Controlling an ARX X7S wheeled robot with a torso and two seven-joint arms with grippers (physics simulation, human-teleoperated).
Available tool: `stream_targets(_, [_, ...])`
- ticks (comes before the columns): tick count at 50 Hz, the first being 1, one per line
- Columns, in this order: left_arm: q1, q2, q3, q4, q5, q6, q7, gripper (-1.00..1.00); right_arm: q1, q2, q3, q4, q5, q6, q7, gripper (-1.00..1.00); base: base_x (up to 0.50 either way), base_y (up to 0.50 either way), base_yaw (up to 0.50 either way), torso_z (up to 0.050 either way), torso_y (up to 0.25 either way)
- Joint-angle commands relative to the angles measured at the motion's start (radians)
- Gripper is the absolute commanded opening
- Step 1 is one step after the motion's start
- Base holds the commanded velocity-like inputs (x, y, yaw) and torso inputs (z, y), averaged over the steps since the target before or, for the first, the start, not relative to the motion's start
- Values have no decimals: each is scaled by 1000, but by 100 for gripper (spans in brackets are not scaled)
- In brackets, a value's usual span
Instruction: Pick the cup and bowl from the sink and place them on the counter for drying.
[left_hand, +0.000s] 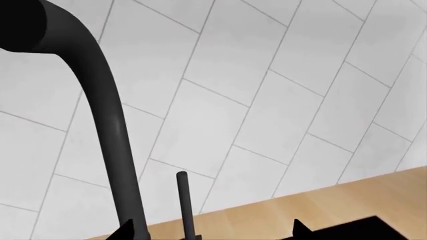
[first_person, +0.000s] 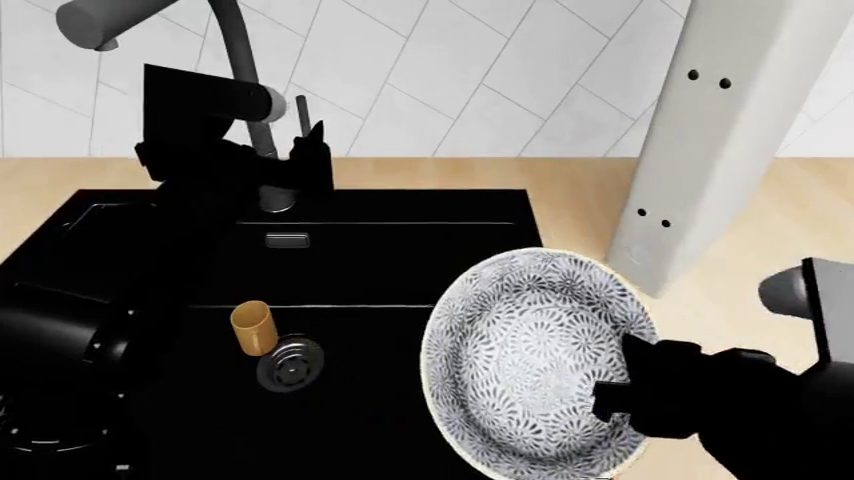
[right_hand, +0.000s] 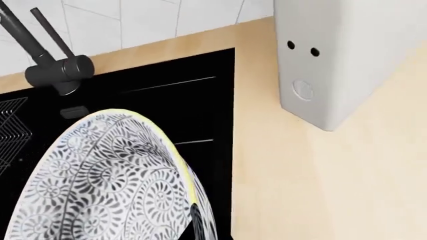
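Your right tool (first_person: 625, 385) is closed on the rim of the bowl (first_person: 534, 360). The bowl is up in the air and tipped almost on its edge, over the right side of the sink (first_person: 387, 240), with its right part just past the sink's right edge. I think the job now is to carry it onto the tabletop (first_person: 761, 240) to dry. Move it to the right until the whole bowl is past the sink's right edge and over the bare wood. Watch the tall white block (first_person: 727, 130) that stands near the back right corner of the sink; stay in front of it so the bowl does not bump it. Turn the bowl flat as you go, then bring it down slowly. Let go only when it sits on the wood, or it could drop and roll back in. The cup (first_person: 251, 328) stands in the sink next to the drain (first_person: 290, 365), behind it and to the left. Your left tool (first_person: 314, 160) is up by the faucet (first_person: 234, 60) at the back edge. It holds nothing, and it looks open, but I cannot tell how wide.
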Motion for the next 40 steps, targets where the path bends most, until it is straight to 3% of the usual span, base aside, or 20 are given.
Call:
stream_targets(1, [0, 9, -1, -17, 6, 9, 10, 100, -473, 81, 716, -130, 296, 94, 117, -100, 0, 0, 0, 0, 0])
stream_targets(3, [2, 13, 0, -21, 6, 15, 8, 100, -531, 39, 898, -113, 355, 166, 150, -100, 0, 0, 0, 0, 0])
stream_targets(11, [13, 23, 9, -25, 9, 25, 0, 100, -706, -113, 1273, -28, 507, 400, 239, -100, 0, 0, 0, 0, 0])
stream_targets(19, [19, 15, 6, -21, 7, 21, -4, 100, -849, -174, 1571, 69, 618, 540, 296, -100, 0, 0, 0, 0, 0])
stream_targets(30, [34, -4, -3, -16, -1, 24, 1, 100, -824, -276, 1688, 217, 492, 698, 250, -100, 0, 0, 0, 0, 0])
stream_targets(40, [50, -3, -8, -29, -3, 44, 0, 100, -691, -294, 1543, 296, 302, 762, 189, -100, 0, 0, 0, 0, 0])
